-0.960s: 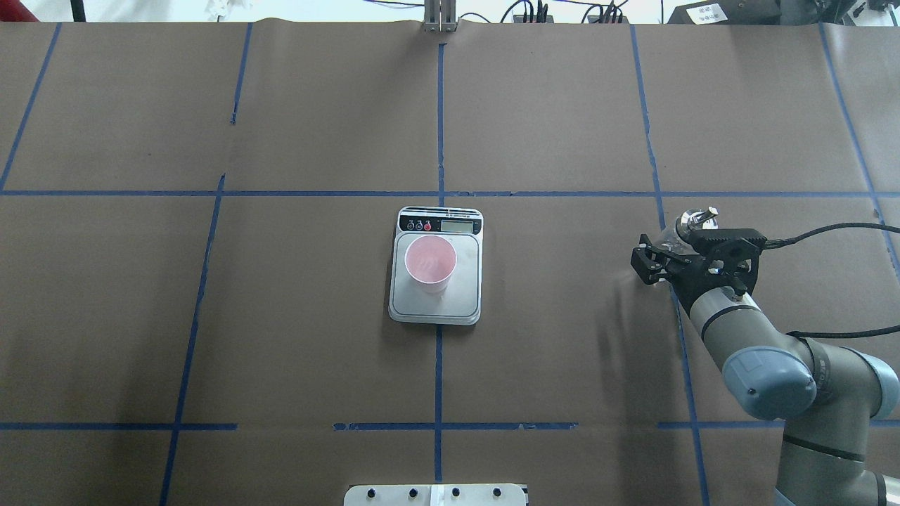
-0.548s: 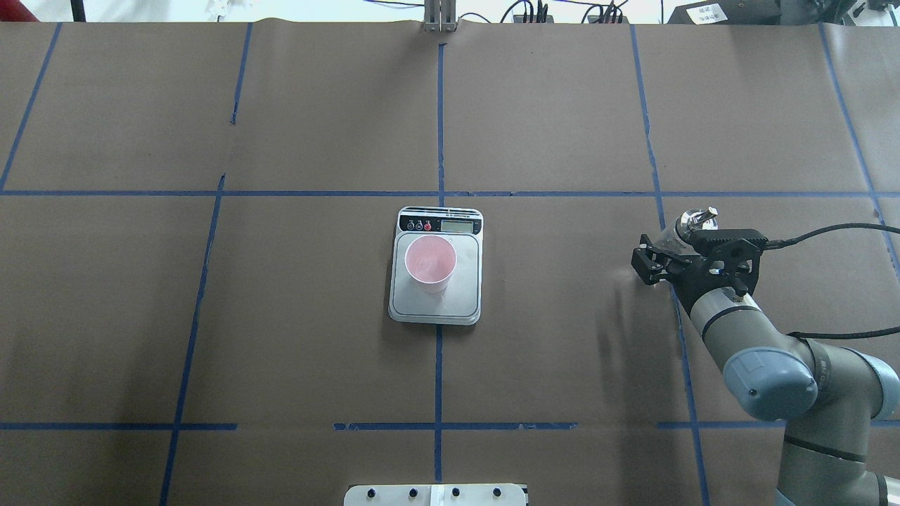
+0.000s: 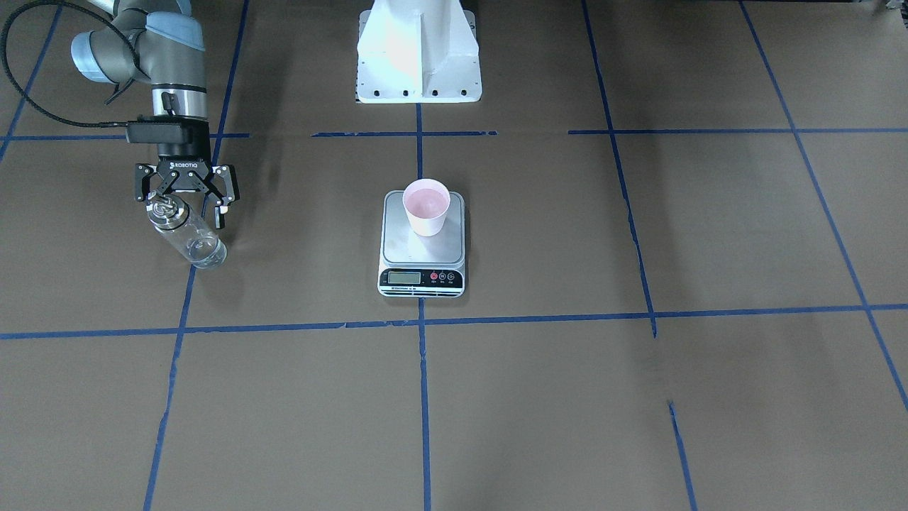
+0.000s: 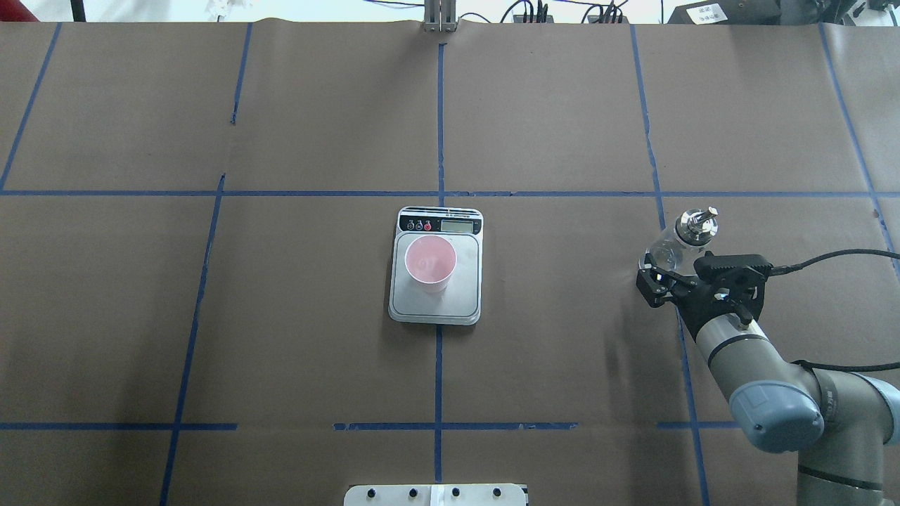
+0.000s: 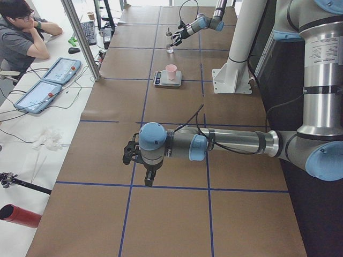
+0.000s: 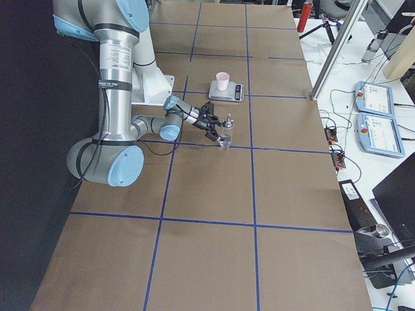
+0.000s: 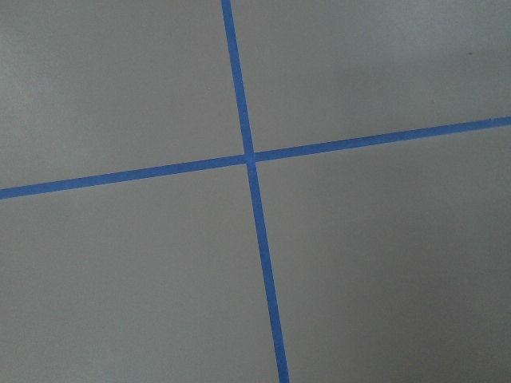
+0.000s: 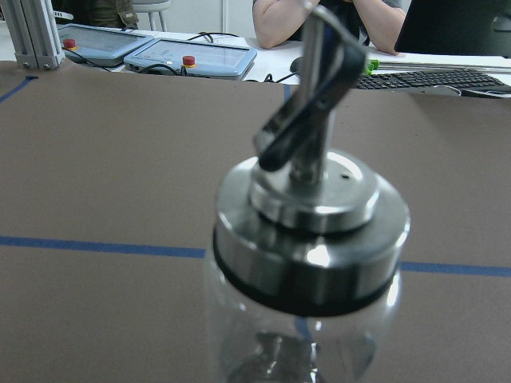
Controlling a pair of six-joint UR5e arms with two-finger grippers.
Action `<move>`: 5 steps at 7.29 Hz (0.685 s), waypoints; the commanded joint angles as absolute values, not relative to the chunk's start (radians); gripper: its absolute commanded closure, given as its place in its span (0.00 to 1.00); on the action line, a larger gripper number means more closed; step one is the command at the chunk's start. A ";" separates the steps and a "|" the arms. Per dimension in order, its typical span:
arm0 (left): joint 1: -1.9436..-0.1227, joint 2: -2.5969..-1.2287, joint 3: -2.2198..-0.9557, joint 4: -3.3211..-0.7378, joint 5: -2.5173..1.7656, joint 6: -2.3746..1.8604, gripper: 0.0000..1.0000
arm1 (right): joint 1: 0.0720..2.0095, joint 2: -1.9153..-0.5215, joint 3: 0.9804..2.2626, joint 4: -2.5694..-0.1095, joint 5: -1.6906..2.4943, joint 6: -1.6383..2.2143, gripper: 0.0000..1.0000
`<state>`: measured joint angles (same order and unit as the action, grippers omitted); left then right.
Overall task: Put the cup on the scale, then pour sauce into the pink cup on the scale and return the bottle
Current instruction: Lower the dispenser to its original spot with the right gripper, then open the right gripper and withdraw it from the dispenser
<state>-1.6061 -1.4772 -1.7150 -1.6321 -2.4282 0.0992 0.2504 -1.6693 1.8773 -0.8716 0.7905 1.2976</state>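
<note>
Clear, silver-capped glass bottle (image 3: 189,237)

Open tabletop (image 4: 562,281) separates bottle (image 4: 678,237) from scale (image 4: 436,306); 1 upright cup (image 4: 430,263) stands on the scale's platform.

Table (image 4: 562,105) cover = plain brown paper w/ a grid of blue tape lines (image 4: 438,372); robot base (image 3: 418,50) is white. Cup (image 4: 430,261) is pale pink inside, whitish-pink outside; scale (image 4: 457,303) has a silver platform, black front strip, greyish LCD, red + grey btns. Bottle (image 3: 186,234) is clear, colourless glass w/ a shiny silver cap (image 8: 311,231) over a dark ring; right gripper (image 3: 183,210) is black, its arm (image 4: 773,414) grey w/ light-blue joint caps + black cable.
</note>
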 commanded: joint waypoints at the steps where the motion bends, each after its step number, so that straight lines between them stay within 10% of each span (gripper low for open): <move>1: -1.606 -1.477 -1.715 -1.632 -2.428 0.100 0.00 | 0.174 -1.760 1.949 -0.864 0.730 1.340 0.00; 5: -1.606 -1.476 -1.715 -1.632 -2.428 0.101 0.00 | 0.089 -1.827 1.956 -0.845 0.678 1.372 0.00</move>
<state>-1.6061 -1.4757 -1.7150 -1.6322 -2.4279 0.1012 0.0945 -1.7911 1.9528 -0.8559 0.6705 1.3801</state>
